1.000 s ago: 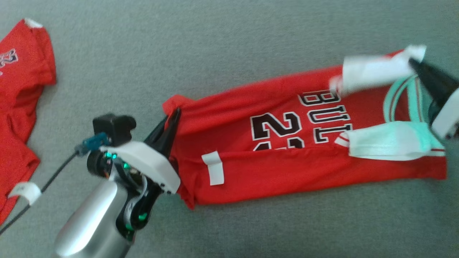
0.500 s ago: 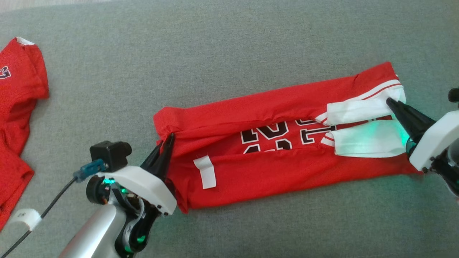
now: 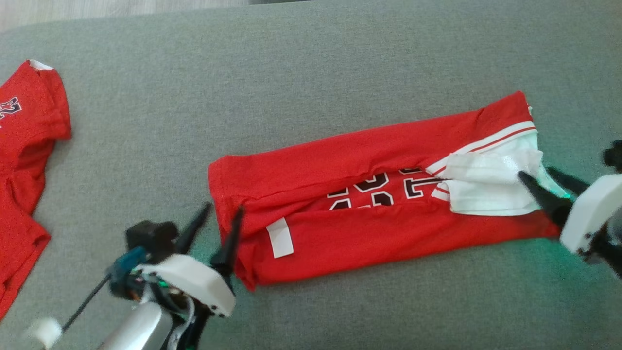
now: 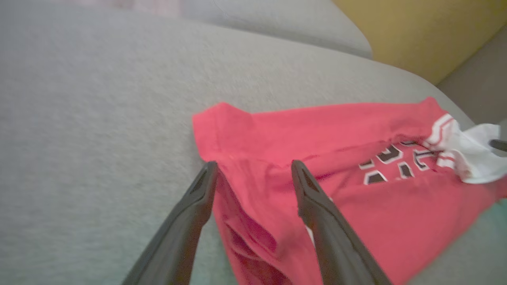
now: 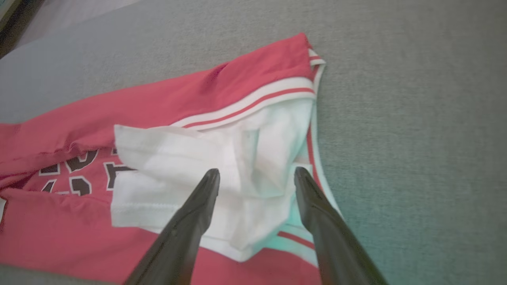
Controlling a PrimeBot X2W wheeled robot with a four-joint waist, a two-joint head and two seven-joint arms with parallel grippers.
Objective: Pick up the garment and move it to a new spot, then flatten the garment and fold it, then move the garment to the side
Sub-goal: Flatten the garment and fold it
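The garment (image 3: 369, 160) is a red jersey with black numbers and white sleeves, lying folded lengthwise into a long strip on the grey cushion. My left gripper (image 3: 224, 208) stands open at its left end, one finger over the hem corner and one beside it, holding nothing. In the left wrist view the left gripper (image 4: 254, 164) straddles the corner of the garment (image 4: 336, 130). My right gripper (image 3: 534, 172) is open over the white sleeves at the right end. The right wrist view has the right gripper (image 5: 256, 170) spread above the white cloth of the garment (image 5: 158, 99).
A second red jersey (image 3: 24, 146) lies at the far left. The grey cushion (image 3: 243, 73) stretches wide behind and in front of the garment. Wooden floor (image 3: 97, 7) runs past its far edge. A cable with a white tag (image 3: 43, 330) trails from my left wrist.
Both grippers went from shut on the garment's ends to open, letting it go. The upper long side now lies folded over the numbers. The camera has shifted a little.
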